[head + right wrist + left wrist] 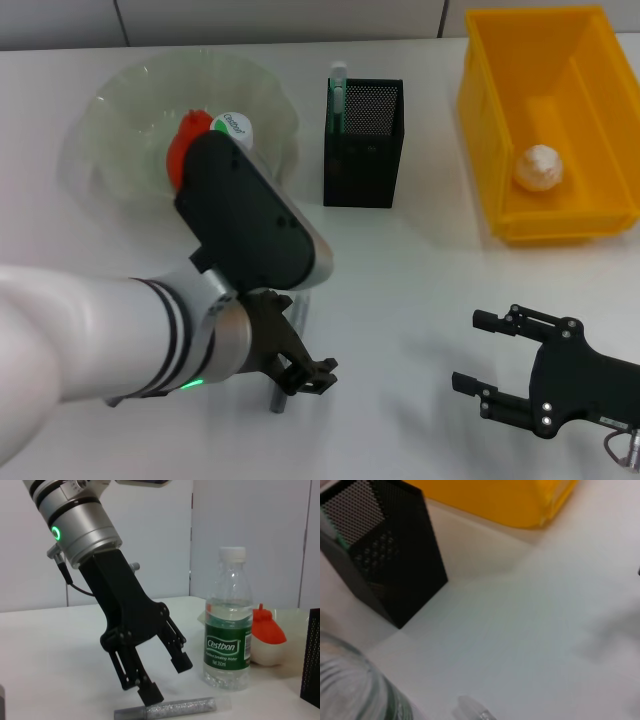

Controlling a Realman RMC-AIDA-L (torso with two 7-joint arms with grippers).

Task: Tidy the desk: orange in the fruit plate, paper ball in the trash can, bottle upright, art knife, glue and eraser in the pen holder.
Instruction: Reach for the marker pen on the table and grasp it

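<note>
My left gripper (pixel 305 375) is open, pointing down over a grey glittery tube (pixel 300 308) that lies on the desk; in the right wrist view one fingertip (pixel 150 694) is right at the tube (pixel 172 707). The bottle (pixel 233 127) stands upright with its white cap on, next to the orange (pixel 187 140) in the clear fruit plate (pixel 120 100). The black mesh pen holder (pixel 363 140) holds a green-tipped item (pixel 338 85). The paper ball (pixel 539 167) lies in the yellow trash can (pixel 600 90). My right gripper (pixel 470 350) is open and empty at the front right.
The left wrist view shows the pen holder (pixel 395 565), the yellow can (pixel 510 500), the bottle (pixel 355 690) and the tube's end (pixel 472 711). Bare desk lies between the pen holder and my right gripper.
</note>
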